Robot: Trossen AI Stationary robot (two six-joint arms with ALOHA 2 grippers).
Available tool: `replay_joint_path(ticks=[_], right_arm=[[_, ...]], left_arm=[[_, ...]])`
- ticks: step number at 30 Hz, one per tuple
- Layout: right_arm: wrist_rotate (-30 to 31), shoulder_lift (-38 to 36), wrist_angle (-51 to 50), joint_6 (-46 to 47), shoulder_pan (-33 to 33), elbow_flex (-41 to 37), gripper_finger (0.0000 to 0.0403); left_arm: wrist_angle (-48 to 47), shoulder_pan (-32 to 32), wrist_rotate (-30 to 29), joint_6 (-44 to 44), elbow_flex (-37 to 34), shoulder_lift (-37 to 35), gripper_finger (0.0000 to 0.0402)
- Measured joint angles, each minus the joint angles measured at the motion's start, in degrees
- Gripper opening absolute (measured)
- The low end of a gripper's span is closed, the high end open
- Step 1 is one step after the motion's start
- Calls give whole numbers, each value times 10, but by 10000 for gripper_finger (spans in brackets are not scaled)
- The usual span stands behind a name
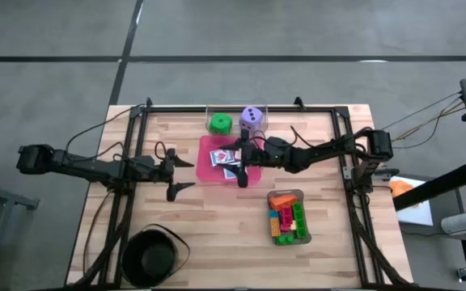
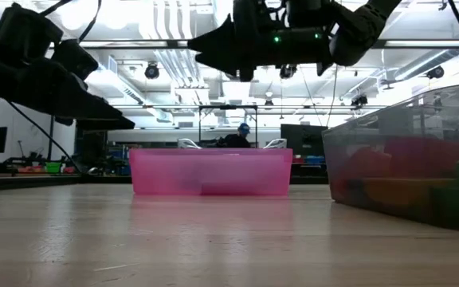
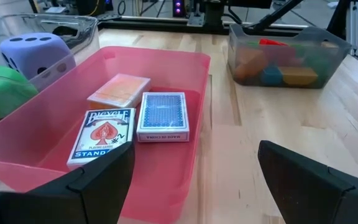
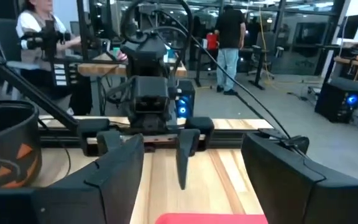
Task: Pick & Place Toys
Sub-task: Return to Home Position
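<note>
The left gripper point(image 1: 186, 175) hovered over the tabletop point(image 1: 217, 234) just beside the pink tray point(image 1: 206, 145), its fingers point(image 3: 98, 180) spread wide apart and holding nothing. The right gripper point(image 1: 239, 164) hung above the pink tray, its fingers apart too and empty. Three cards point(image 3: 162, 116) lay flat in the pink tray. The green die point(image 1: 220, 124) and purple die point(image 1: 252, 118) sat in the clear tray point(image 3: 89, 28) behind it. The bricks point(image 1: 285, 218) filled the grey tray point(image 1: 306, 236). A black bowl point(image 1: 152, 257) stood at the near left corner.
</note>
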Motion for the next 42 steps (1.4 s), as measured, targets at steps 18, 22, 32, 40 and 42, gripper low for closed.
replay_joint_path(ticks=[18,22,32,40,42], right_arm=[[-56,-163,4,-65,20,-121,260],[-57,-229,11,-65,34,-185,260],[-50,-368,65,-73,60,-338,260],[-29,-491,58,-53,60,-424,260],[-29,-520,53,-50,60,-440,260]], left_arm=[[0,0,0,-10,0,0,342],[-1,1,0,-22,0,0,342],[-4,1,0,-35,0,0,342],[-22,1,0,-21,0,0,342],[-23,1,0,-21,0,0,342]])
